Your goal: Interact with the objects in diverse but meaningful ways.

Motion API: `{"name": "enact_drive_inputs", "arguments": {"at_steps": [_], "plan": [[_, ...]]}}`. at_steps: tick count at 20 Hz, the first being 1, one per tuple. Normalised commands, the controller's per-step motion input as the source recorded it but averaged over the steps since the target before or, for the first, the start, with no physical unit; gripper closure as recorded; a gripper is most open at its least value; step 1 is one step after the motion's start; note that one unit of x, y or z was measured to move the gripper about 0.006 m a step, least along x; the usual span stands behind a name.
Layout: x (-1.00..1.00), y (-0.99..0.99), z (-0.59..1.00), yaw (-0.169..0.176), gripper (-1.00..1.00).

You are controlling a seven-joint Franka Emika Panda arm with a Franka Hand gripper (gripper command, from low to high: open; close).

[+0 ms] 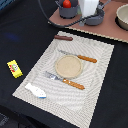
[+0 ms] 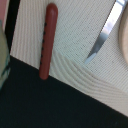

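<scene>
A brown sausage [image 1: 63, 37] lies on the far edge of the striped placemat [image 1: 95, 70]; the wrist view shows it close up [image 2: 47, 40], on the mat. A yellow packet [image 1: 14, 68] lies off the mat towards the exterior view's left. A white-and-blue fish [image 1: 36, 90] lies on the mat's near corner. A red tomato [image 1: 66, 4] sits in a grey pot at the back. A grey-blue saucepan [image 1: 95, 19] stands beside it. My white gripper [image 1: 89, 7] hangs between the pot and the saucepan, cut off by the frame's top; its fingers are hidden.
A round beige plate [image 1: 68, 66] lies mid-mat between a knife [image 1: 80, 57] and a fork [image 1: 65, 80], both orange-handled. The knife's blade also shows in the wrist view [image 2: 105, 35]. A brown board [image 1: 107, 27] at the back carries the pots and a bowl [image 1: 122, 17].
</scene>
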Motion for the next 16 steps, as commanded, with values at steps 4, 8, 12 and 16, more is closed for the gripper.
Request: {"name": "enact_drive_inputs", "arguments": {"at_steps": [4,8,12,16], "plan": [[-0.79,-0.23,-0.51,-0.089,-1.0],[-0.78,-0.22,-0.62,-0.086,-1.0],[-0.79,-0.11,-0.63,-0.074,-1.0],[-0.78,-0.06,-0.62,-0.065,-1.0]]}}
